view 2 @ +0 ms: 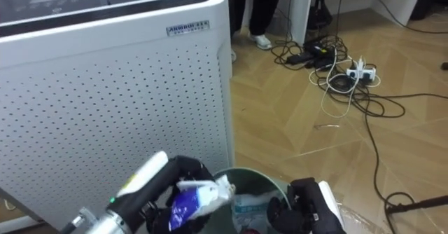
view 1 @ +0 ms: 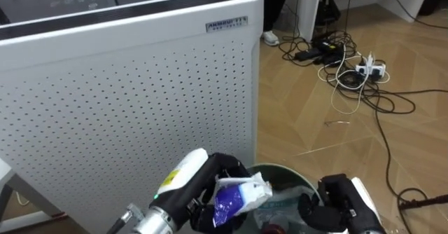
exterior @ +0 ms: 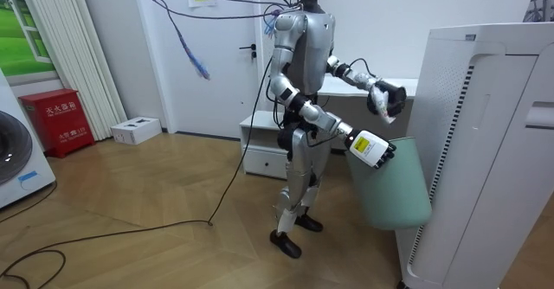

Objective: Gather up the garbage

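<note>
My left robot hand (view 1: 208,190) has its fingers curled round a crumpled blue-and-white wrapper (view 1: 236,196) and holds it just above the open mouth of the green bin (view 1: 283,171). My right robot hand (view 1: 334,202) is at the bin's right rim; it is nearly closed. A white perforated appliance (view 1: 126,94) stands just beyond the bin, on my left. Tangled cables (view 1: 350,73) lie well off on the wooden floor (view 1: 315,132).
</note>
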